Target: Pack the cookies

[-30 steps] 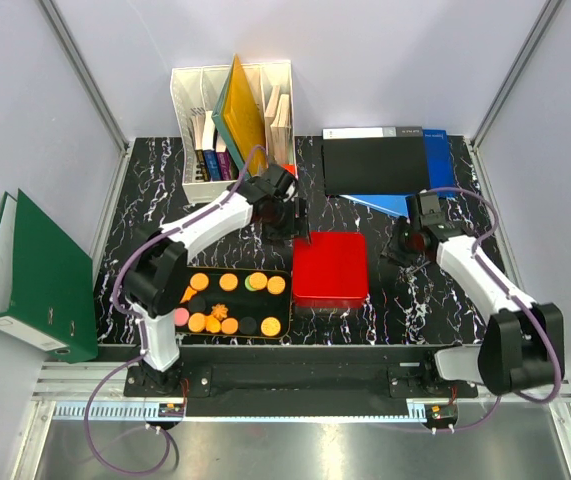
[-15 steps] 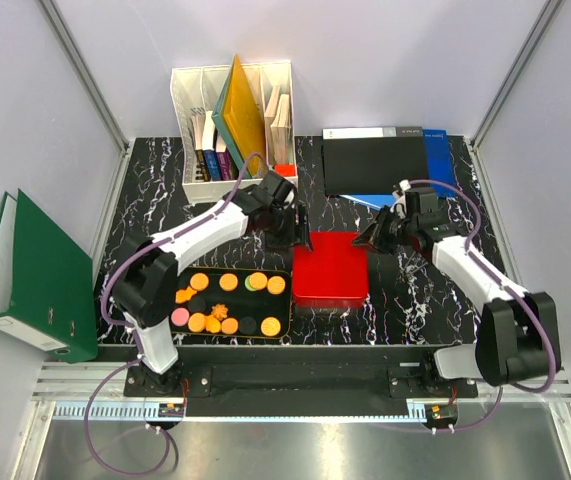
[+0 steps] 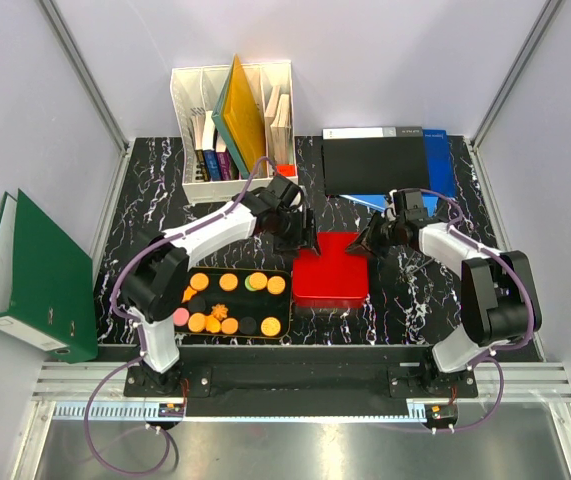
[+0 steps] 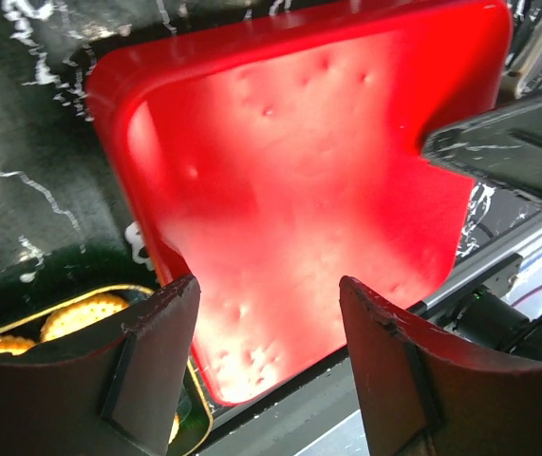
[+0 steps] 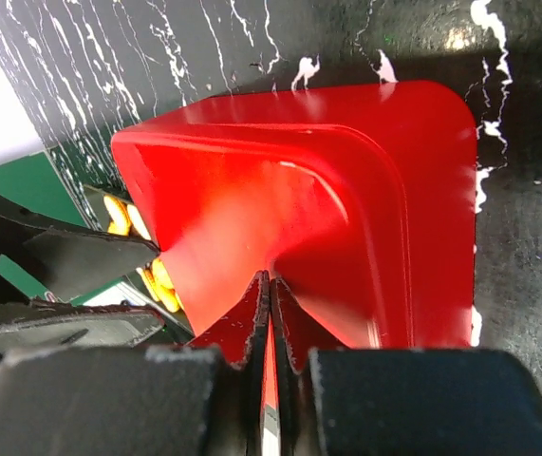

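My left tool (image 3: pixel 302 240) and right tool (image 3: pixel 367 240) stood at the red tin's (image 3: pixel 330 272) two far corners, with only a narrow gap between them. Behind, the white file box (image 3: pixel 205 190) and black folder (image 3: pixel 373 165) walled the back. The cookie tray (image 3: pixel 288 312) lay just beside the tin's left side. Open worktop (image 3: pixel 415 295) lay to its right.

Glossy, dimpled red plastic lid (image 4: pixel 299 190); rough matt cookies (image 4: pixel 81 312); polished black white-veined table (image 3: pixel 165 190).

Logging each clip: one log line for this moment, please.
left fingers open over red tin | right fingers closed at its corner | cookies in tray
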